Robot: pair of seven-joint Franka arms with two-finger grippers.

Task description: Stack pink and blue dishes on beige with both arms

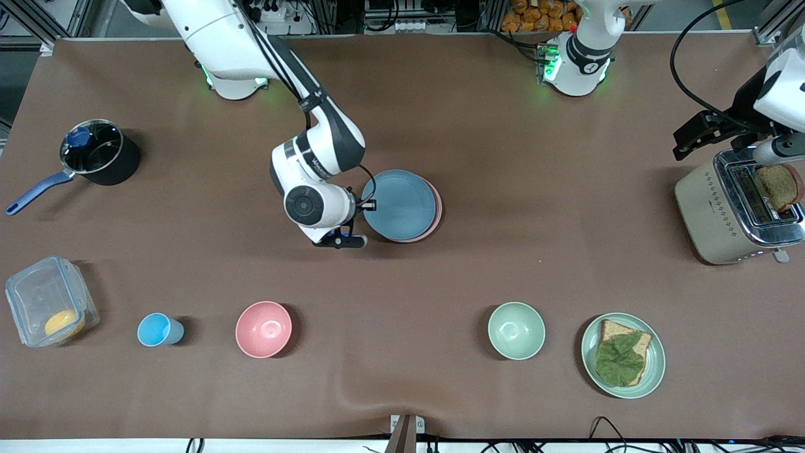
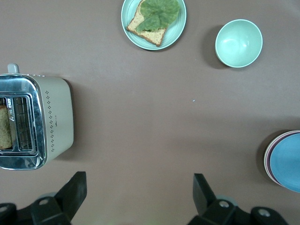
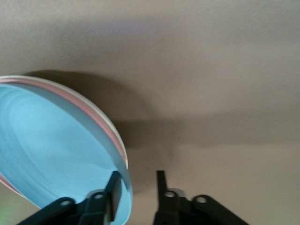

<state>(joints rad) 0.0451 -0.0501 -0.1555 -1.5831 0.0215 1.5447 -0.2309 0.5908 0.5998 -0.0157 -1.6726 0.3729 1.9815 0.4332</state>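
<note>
nearest the front camera a row lines the desk (image 1: 541,207): a pink bowl (image 1: 263,329), a green bowl (image 1: 516,330), and a green plate with bread (image 1: 622,355). farther up, mid-desk, sits the stack. the blue plate (image 1: 399,204) lies on the pink plate (image 1: 435,211), and the right wrist view shows a pale rim under them that looks like the beige plate (image 3: 101,117).

the right claw (image 1: 360,221) sits at the stack's edge toward the right arm's end, fingers apart, with the blue rim beside one finger (image 3: 114,187). the blue plate sits off-centre. my worry is that a finger catches the rim as it lifts away and drags the plate further off.

the left claw (image 2: 140,192) hangs wide open and waiting over bare desk near the toaster (image 1: 736,211).
</note>
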